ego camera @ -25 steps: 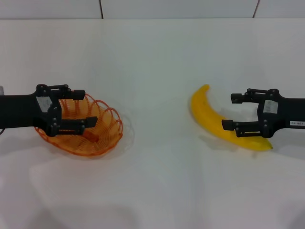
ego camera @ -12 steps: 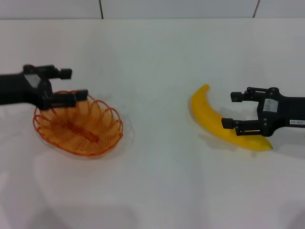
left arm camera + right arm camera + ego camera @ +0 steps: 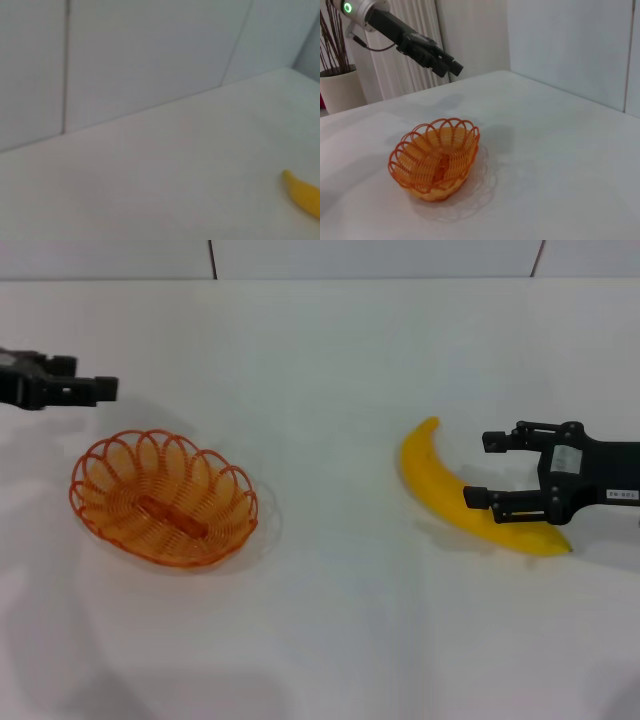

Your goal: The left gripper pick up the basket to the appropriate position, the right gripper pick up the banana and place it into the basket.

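The orange wire basket (image 3: 163, 498) stands alone on the white table at the left; it also shows in the right wrist view (image 3: 435, 160). My left gripper (image 3: 95, 378) is open and empty, raised behind the basket at the far left edge, apart from it; it also shows in the right wrist view (image 3: 451, 66). The yellow banana (image 3: 440, 485) lies on the table at the right, and its tip shows in the left wrist view (image 3: 302, 192). My right gripper (image 3: 478, 470) is open, raised above the banana's near half.
The white table (image 3: 330, 620) runs back to a panelled wall (image 3: 380, 258). A potted plant (image 3: 340, 85) stands beyond the table's left side in the right wrist view.
My left gripper has come off the basket's rim, risen and pulled back to the far left. The basket stays on the table. The right gripper and the banana have not moved.
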Controlling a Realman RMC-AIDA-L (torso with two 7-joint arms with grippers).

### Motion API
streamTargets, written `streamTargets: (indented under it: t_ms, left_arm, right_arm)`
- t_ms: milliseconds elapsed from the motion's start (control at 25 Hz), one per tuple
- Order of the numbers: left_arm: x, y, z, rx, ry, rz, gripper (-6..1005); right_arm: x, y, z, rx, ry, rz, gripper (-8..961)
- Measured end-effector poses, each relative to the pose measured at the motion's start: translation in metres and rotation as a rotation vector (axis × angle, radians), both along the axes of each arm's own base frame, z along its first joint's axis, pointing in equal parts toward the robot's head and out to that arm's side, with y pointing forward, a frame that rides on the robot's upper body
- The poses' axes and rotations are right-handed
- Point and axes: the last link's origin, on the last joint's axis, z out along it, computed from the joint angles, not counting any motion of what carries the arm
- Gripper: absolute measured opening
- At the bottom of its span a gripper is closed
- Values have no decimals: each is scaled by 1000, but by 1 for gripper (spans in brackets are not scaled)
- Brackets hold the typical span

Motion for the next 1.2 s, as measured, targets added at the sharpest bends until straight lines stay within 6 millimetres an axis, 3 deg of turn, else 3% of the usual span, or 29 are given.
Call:
streamTargets:
  t_ms: [320,1200]
  left_arm:
    - [-11,1,3,-19,52,111,800]
    - [-24,11,-30,-76,230,185,798]
  right_arm:
    - [-2,2,-2,-8,9,2,838]
    - [-5,3,-5,-19,12,8,838]
